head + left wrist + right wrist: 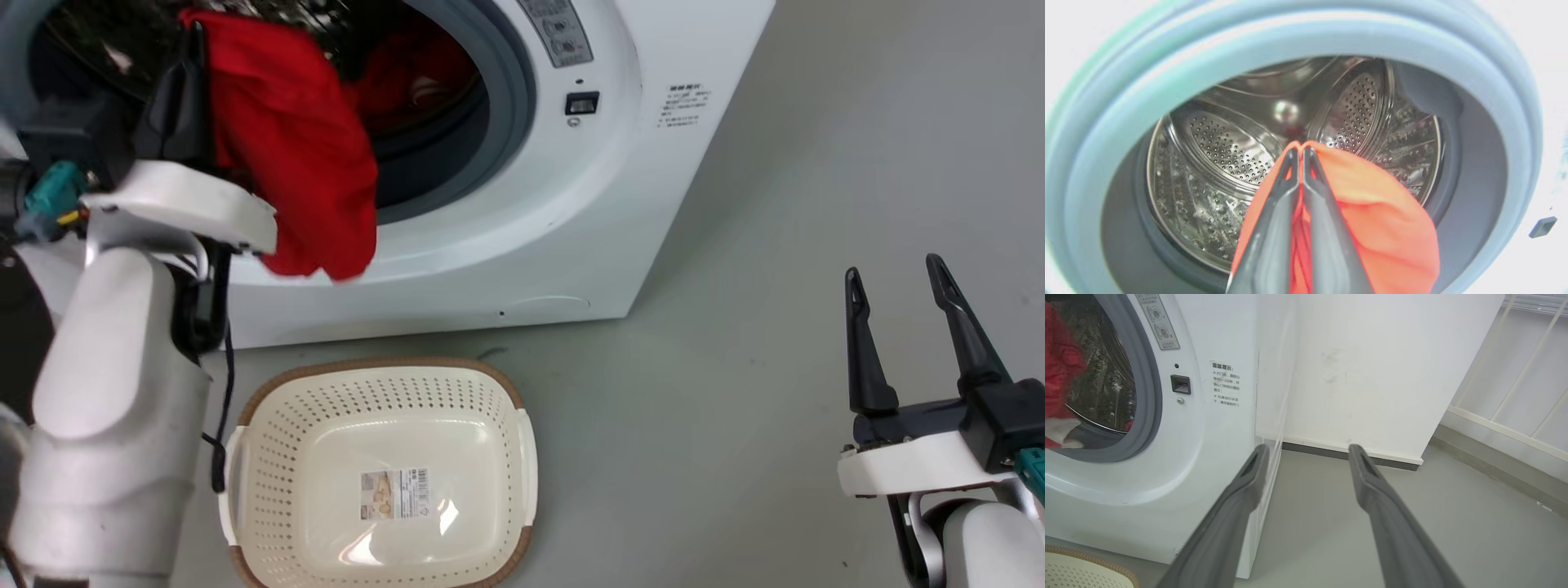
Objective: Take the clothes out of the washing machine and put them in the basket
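My left gripper [193, 37] is shut on a red garment [298, 155] that hangs in front of the washing machine [571, 204] porthole, above the floor. In the left wrist view the gripper [1300, 150] pinches the same cloth [1384, 228] before the steel drum [1220, 143]. A second red garment [416, 77] lies inside the drum. The cream basket [384, 384] stands on the floor below, with nothing in it. My right gripper [894, 273] is open at the lower right, far from the clothes; its fingers [1241, 498] point past the washer's corner.
The washer's grey door seal [506, 106] rings the opening. A white wall [1372, 375] and skirting stand right of the machine, with a white railing [1515, 396] farther right. Grey floor [775, 327] stretches between the basket and my right arm.
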### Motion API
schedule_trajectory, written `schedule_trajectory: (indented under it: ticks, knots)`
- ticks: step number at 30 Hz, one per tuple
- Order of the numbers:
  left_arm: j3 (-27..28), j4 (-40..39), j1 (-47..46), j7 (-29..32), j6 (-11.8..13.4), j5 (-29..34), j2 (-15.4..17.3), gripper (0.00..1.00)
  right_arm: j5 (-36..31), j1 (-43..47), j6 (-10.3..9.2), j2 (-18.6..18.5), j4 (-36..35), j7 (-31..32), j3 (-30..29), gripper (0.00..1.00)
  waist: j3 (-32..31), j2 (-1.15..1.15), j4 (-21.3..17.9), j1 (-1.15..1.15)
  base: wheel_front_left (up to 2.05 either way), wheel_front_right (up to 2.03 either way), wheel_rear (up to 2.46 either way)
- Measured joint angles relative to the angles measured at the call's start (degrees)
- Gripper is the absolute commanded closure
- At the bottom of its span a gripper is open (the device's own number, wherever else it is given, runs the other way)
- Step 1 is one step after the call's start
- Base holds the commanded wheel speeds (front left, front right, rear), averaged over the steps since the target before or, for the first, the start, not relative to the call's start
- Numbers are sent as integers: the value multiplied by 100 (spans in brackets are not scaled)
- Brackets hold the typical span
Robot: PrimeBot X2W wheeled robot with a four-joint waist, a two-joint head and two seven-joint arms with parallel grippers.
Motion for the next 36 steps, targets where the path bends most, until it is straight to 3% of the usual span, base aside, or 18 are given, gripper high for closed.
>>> schedule_trajectory:
  ticks: [11, 17, 25, 36]
  knots:
    - [457, -1601, 1443, 0, -176, 450, -545, 100, -80, 246, 0, -1, 92, 0, -24, 0, -602, 0, 432, 0, 0, 0, 0]
    - [367, -1789, 2107, 0, -315, 480, -603, 100, -155, 318, 0, 0, 71, 0, -21, 0, -640, 0, 653, 0, 0, 0, 0]
    - [77, -1250, 2569, 0, -438, 485, -563, 100, -268, 295, 0, 0, -21, 0, -57, 0, -343, 0, 766, 1, 0, 0, 0]
    - [-513, 631, 1969, 1, -512, 742, -820, 100, -487, -61, 0, 0, -194, 0, -272, 0, 641, 0, 879, 2, 0, 0, 0]
